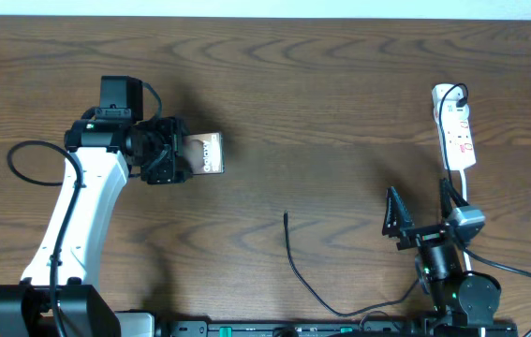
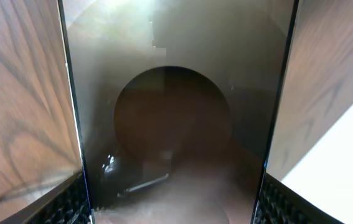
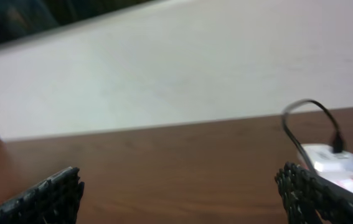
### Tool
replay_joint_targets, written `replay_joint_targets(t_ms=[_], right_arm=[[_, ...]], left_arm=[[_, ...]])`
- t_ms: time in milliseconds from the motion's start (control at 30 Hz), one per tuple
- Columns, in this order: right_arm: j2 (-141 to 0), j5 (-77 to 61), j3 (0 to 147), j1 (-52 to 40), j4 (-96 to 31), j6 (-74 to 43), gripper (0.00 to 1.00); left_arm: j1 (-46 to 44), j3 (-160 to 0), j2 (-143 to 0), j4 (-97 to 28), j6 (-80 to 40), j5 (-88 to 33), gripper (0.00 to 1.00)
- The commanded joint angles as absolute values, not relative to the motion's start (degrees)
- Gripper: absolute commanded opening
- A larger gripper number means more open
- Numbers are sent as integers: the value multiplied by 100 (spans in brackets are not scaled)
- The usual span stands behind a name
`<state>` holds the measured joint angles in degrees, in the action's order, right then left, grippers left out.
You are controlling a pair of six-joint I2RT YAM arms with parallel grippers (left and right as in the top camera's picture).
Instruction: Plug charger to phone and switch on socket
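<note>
Left gripper point(image 1: 183, 157): jaws closed to the width of the phone point(image 1: 205, 153) and clamped on its two long edges. In the left wrist view the ribbed pads point(image 2: 70, 204) sit against the glass at either side, and the dark slab fills the whole span between them. The phone is at the left-centre of the wooden table point(image 1: 340, 84), and its free end sticks out of the jaws to the right.

Right gripper point(image 1: 419, 198): jaws spread wide, holding and touching nothing. It is at the table's right side, just short of the socket point(image 1: 454, 126). In the right wrist view the socket shows past the right-hand finger point(image 3: 316, 193), with a black plug point(image 3: 337, 148) seated in its far end.

Charger point(image 1: 302, 276): lies loose on the table between the two arms, with the plug tip point(image 1: 286, 217) well apart from both the phone and the socket.

Writing: white lettering on the phone's free end, which I read as "Galaxy". The red marks on the socket are too small to read.
</note>
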<state>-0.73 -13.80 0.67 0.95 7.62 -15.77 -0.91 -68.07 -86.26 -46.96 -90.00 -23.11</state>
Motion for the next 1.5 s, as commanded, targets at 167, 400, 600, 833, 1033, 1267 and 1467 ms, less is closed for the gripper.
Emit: replay_joint_targets(t_ms=[167,400,600,833,1033,1267,1467], right_arm=[[-1608,-2392,1557,80,794,-2359,99],[-4976,-4558,3614,80,766,-2783,99],[-7881,-7723,5245,62,1367,-3465,99],[-10097,-7612,6023,19,2519,-6285,99],[-11039,-7481,6020,-591,3527,-6890,91],[-11354,-7008,6020,-1619,3535,-6281,94],[-11358,-6751,6020,-2307,3538,-5533,96]], left_arm=[[-316,-6987,-8530,-4735,-8971,-1144,7],[-373,-6987,-8530,-4744,-8969,-1103,7],[-373,-6987,-8530,-4740,-8971,-1103,7],[-375,-6987,-8530,-4735,-8971,-1105,7],[-375,-6987,-8534,-4713,-9037,-1103,7],[-436,-6987,-8536,-4711,-9032,-1098,7],[-799,-6987,-8545,-4709,-9039,-749,7]])
